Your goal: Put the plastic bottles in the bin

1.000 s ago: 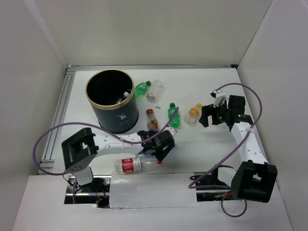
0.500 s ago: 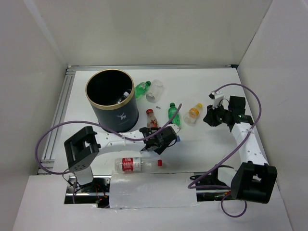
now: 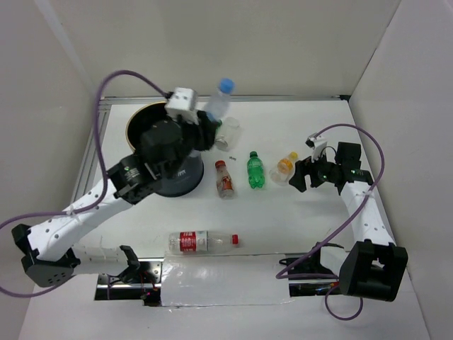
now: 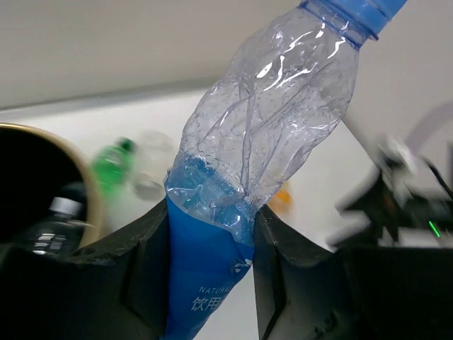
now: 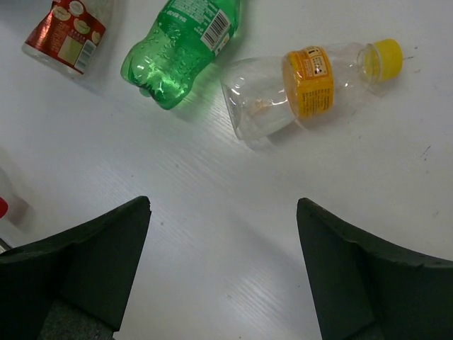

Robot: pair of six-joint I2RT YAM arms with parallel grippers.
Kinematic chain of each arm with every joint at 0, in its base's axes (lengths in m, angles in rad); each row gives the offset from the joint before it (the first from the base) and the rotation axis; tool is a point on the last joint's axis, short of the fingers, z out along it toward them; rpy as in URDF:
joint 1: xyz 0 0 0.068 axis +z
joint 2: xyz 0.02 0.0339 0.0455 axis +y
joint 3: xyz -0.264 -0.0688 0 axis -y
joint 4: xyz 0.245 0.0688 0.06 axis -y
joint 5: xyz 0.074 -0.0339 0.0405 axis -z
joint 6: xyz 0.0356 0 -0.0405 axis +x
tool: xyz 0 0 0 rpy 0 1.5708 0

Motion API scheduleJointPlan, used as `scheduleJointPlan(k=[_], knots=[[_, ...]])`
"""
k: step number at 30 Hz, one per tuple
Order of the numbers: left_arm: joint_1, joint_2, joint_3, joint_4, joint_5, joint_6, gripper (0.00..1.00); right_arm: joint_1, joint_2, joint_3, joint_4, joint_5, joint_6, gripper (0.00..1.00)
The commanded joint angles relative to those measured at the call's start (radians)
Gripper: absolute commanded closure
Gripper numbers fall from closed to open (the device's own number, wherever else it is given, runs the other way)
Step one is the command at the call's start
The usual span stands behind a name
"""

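1. Swung up and back within the last half-second, from low over the middle of the table (image 3: 283, 221) to high beside the bin (image 3: 185, 178): left pincer (image 3: 204, 131), now carrying the blue-capped bottle (image 3: 216, 106). Barely any shift on the right side, and none among the bottles lying loose.
2. Far left on the table, black with a gold-tan rim, largely hidden under the left arm in the top view: the bin. Already inside, per the left wrist view: a grey-capped bottle (image 4: 60, 211).
3. Left pincer clamped on the blue-labelled lower part of the crumpled blue-capped bottle, one finger on each side, cap end tilted up and away. Held high, probably to clear the tall wall. Seemingly just right of the mouth and not yet over it, going by the rim at the wrist view's left edge.
4. Yet to be binned, lying flat: long red-label bottle (image 3: 202, 241) at the near edge; small red bottle (image 3: 224, 177), green bottle (image 3: 255, 170) and orange-label bottle (image 3: 284, 166) mid-table; clear bottle (image 3: 228, 134) just beside the bin.
5. Right pincer (image 3: 304, 174) spread wide, empty, touching nothing, low and near the orange-label bottle; likely lined up for that one.
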Motion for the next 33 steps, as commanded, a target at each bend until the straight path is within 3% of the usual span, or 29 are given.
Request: scheduleJointPlan(k=[1,4,8,9,13,19,23,25,26,29,30,33], knots=[[0.123,-0.029,-0.066,0.175,-0.224,0.022,0.87,-0.006,0.018,0.035,0.038,-0.029,0.017,0.09],[0.265,-0.029,-0.079,0.154,-0.229,-0.029,0.85,-0.006,0.037,0.035,0.058,-0.029,0.028,0.09],[0.381,0.033,-0.089,0.098,-0.208,-0.050,0.72,-0.006,0.087,0.035,0.132,-0.038,0.084,0.08],[0.404,0.047,-0.089,0.074,-0.198,-0.050,0.48,-0.006,0.107,0.053,0.132,-0.038,0.115,0.08],[0.536,0.083,-0.089,0.031,-0.070,-0.069,0.10,-0.006,0.257,0.127,0.120,-0.038,0.175,0.03],[0.536,0.042,-0.048,0.020,-0.022,-0.005,0.04,-0.006,0.365,0.152,0.137,-0.029,0.272,0.01],[0.415,-0.056,-0.068,0.020,0.010,0.045,0.04,-0.006,0.408,0.152,0.184,-0.010,0.370,0.01],[0.311,-0.129,-0.129,0.010,0.113,0.071,0.08,0.018,0.472,0.170,0.209,0.011,0.448,0.01],[0.311,-0.130,-0.129,0.009,0.113,0.071,0.08,0.018,0.472,0.185,0.209,0.023,0.448,0.01],[0.123,-0.174,-0.215,-0.067,0.150,0.080,0.08,0.054,0.543,0.216,0.244,0.121,0.528,0.01],[0.011,-0.174,-0.250,-0.092,0.138,0.069,0.08,0.076,0.567,0.256,0.244,0.146,0.548,0.01],[-0.155,-0.109,-0.287,-0.193,0.070,0.016,0.06,0.089,0.665,0.311,0.233,0.174,0.608,0.01]])
